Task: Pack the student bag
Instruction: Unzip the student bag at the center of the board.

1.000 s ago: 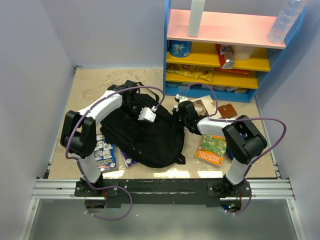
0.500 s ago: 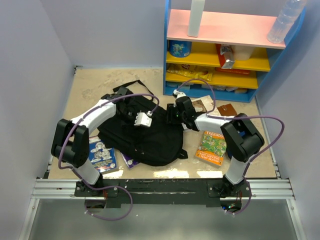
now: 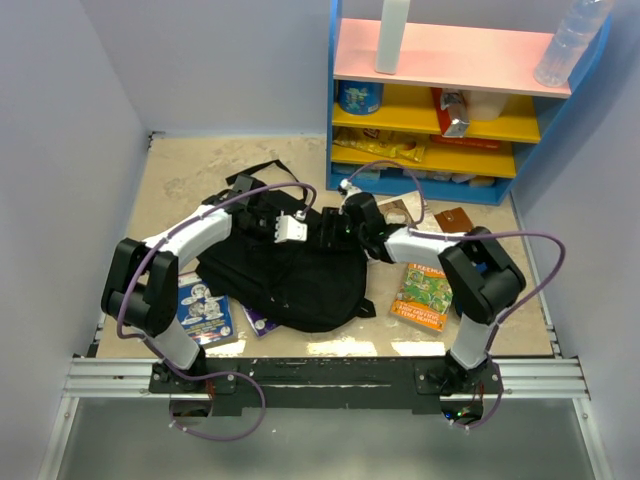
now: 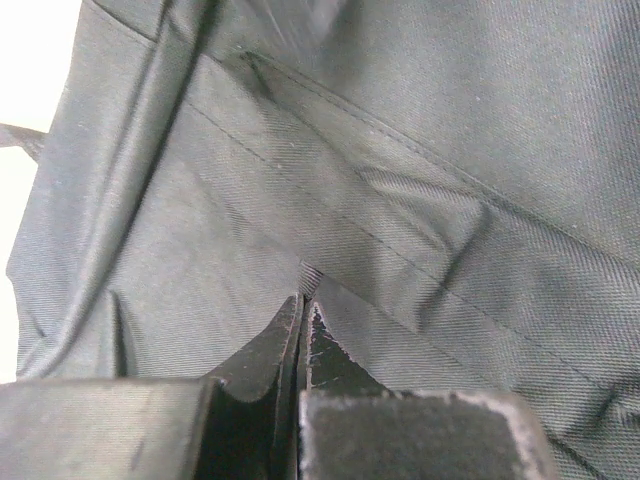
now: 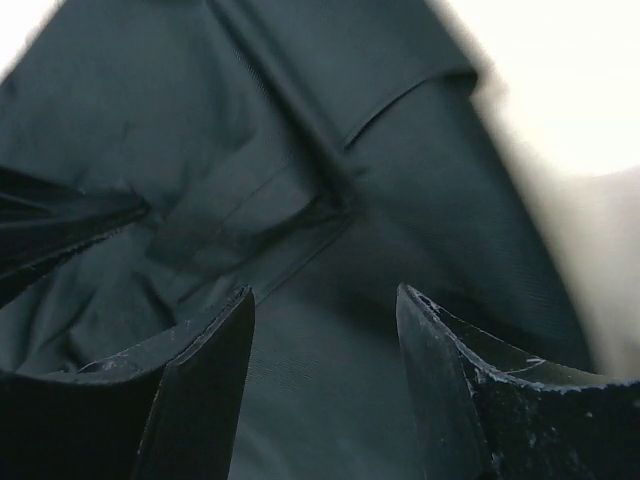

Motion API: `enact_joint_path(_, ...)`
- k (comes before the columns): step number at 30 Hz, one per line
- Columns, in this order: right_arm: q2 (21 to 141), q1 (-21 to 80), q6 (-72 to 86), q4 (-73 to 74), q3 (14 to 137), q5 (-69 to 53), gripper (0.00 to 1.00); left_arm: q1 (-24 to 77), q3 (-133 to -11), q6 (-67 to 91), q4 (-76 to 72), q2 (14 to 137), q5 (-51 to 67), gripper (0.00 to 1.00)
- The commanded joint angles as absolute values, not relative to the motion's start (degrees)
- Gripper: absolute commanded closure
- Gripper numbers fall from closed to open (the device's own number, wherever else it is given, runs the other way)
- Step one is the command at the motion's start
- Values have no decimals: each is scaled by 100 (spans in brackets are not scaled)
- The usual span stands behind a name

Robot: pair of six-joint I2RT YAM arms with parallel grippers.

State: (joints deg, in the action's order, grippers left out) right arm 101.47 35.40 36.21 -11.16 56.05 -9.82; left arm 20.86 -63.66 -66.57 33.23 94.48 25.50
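The student bag (image 3: 300, 285), soft and black, lies flat at the middle of the table, its straps trailing toward the back. My left gripper (image 3: 270, 232) is over its upper part. In the left wrist view its jaws (image 4: 303, 300) are pressed together, with a small ridge of the bag's fabric (image 4: 420, 150) pinched at the tips. My right gripper (image 3: 328, 230) hangs over the bag's upper right edge. Its fingers (image 5: 325, 295) stand apart above dark fabric (image 5: 300, 150), with nothing between them.
An orange-green book (image 3: 422, 296) lies right of the bag and a blue book (image 3: 205, 310) lies left of it, beside a purple item (image 3: 258, 322). A brown object (image 3: 455, 220) and a blue-yellow-pink shelf unit (image 3: 440, 120) stand at the back right.
My right gripper went from shut to open and slid left over the bag's edge. The left arm barely moved, still pinching the bag.
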Motion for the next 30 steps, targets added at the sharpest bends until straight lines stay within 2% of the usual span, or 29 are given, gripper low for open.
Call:
enact_joint_path(1, 10493, 3840, 4051, -1414, 6117, -1318, 39, 2013, -6302, -6592, 3155, 9211, 2698, 100)
enact_joint_path(8, 10810, 3832, 4394, -1564, 6407, -1134, 42, 2021, -6372, -6715, 3410, 9185, 2769, 100)
enact_joint_path(25, 11259, 3867, 4509, -1248, 6820, -572, 66, 2013, -6398, -7058, 3999, 9088, 2979, 100)
enact_joint_path(28, 11276, 3867, 4535, -1283, 6847, -484, 78, 2030, -6425, -7040, 4078, 9088, 3041, 100)
enact_joint_path(29, 11276, 3867, 4535, -1283, 6864, -449, 89, 2039, -6451, -7049, 4096, 9097, 3058, 100)
enact_joint_path(30, 11268, 3867, 4544, -1292, 6873, -422, 95, 2048, -6469, -7040, 4122, 9088, 3067, 100)
